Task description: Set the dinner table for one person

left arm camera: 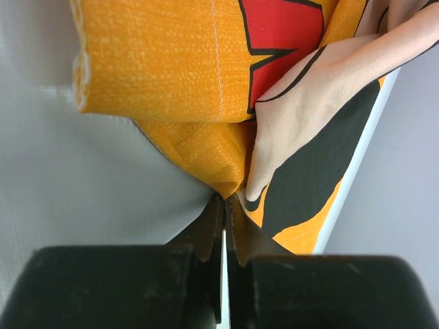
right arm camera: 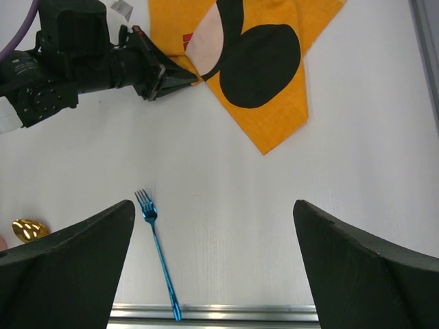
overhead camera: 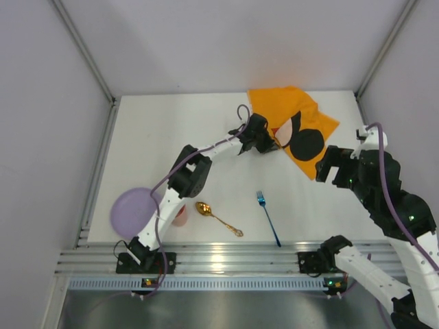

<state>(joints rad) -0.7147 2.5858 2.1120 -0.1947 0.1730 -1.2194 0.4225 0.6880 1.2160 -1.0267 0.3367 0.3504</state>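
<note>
The white dinner table (overhead camera: 171, 137) holds an orange Mickey Mouse placemat (overhead camera: 302, 120) at the back right, folded over on itself. My left gripper (overhead camera: 269, 146) is shut on the placemat's near left edge (left arm camera: 230, 185); it also shows in the right wrist view (right arm camera: 188, 77). My right gripper (overhead camera: 328, 168) is open and empty, above the table to the right of the placemat (right arm camera: 264, 68). A blue fork (overhead camera: 269, 218) lies near the front rail, also in the right wrist view (right arm camera: 159, 253). A gold spoon (overhead camera: 218, 218) lies left of the fork.
A lilac plate (overhead camera: 130, 209) sits at the front left, partly under the left arm. A pink cup (overhead camera: 180, 216) stands beside it, mostly hidden by the arm. The ribbed aluminium rail (overhead camera: 226, 257) runs along the near edge. Grey walls enclose the table.
</note>
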